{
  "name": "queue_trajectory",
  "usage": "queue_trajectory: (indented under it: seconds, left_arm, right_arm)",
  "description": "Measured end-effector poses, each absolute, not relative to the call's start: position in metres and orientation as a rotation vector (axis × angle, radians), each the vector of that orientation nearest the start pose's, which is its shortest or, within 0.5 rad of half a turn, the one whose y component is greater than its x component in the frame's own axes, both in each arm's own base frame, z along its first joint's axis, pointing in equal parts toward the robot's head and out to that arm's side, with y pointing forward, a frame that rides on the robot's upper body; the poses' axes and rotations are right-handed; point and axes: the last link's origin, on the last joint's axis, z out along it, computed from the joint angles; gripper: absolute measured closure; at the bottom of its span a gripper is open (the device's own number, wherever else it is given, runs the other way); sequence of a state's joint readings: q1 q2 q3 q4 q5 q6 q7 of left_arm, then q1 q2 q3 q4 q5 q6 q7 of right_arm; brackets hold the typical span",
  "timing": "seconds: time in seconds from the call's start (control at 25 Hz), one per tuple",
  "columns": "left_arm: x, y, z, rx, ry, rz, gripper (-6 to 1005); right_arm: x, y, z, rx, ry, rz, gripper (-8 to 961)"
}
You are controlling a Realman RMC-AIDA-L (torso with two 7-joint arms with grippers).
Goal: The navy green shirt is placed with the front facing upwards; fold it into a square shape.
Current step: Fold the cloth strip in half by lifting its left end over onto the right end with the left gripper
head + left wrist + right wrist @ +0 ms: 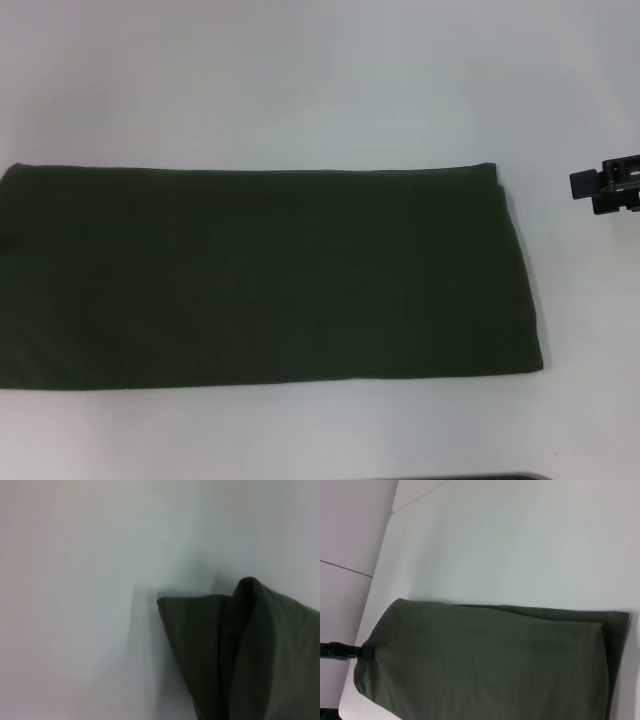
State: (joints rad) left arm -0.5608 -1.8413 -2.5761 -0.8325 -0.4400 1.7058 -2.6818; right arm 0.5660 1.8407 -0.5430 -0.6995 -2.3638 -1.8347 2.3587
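1. White, plain worktop [300,80] fills the head view, with no other objects on it.

2. On the left of the head view, the navy green shirt [260,275] runs off the frame edge. It lies flat as a long, wide band, already folded along its length, with only plain green cloth showing and no lettering visible.

3. The left gripper shows in the right wrist view. Its wrist camera looks at a raised, doubled-over corner of the shirt [250,645], which is lifted off the worktop there. The jaws are holding that corner.

4. Across the middle, the band lies smooth. Its far edge is straight and its near edge is slightly bowed.

5. At the right end, a lower layer peeks out beyond the upper one along the edge, so the layers are not perfectly aligned.

6. Further right, well apart from the cloth, the right gripper [606,187] hovers beside the shirt's far right corner. Only part of it is in frame, and I cannot tell how its jaws stand.

7. Risk: the remaining fold, judged to be end over end, could turn out skewed, because the layers are already offset at the right end and would slide further if one corner is lifted before the other.

8. Risk: a pinch that catches only the top layer would pull the fold open.

9. Nothing stands in the way of either arm.
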Motion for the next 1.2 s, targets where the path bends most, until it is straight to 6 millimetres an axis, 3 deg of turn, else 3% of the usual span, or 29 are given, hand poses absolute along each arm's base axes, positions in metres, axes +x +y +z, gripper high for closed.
queue_trajectory:
  seconds: [0.2,0.44,0.6,0.84,1.2]
  left_arm:
    - [-0.343,0.315,0.123,2.284,2.543,-0.065,961]
    - [-0.305,0.309,0.123,2.263,2.241,0.210,961]
    - [-0.288,0.306,0.117,2.222,2.138,0.258,961]
    - [-0.270,0.312,0.094,2.077,2.064,0.344,962]
    - [-0.239,0.319,0.064,2.066,1.945,0.387,962]
  right_arm:
    - [0.308,0.316,0.100,-2.384,1.940,0.335,144]
    - [0.306,0.319,0.101,-2.389,1.930,0.335,145]
    - [0.304,0.320,0.100,-2.395,1.923,0.332,146]
    - [0.303,0.321,0.099,-2.405,1.918,0.319,147]
    - [0.303,0.321,0.097,-2.406,1.918,0.320,149]
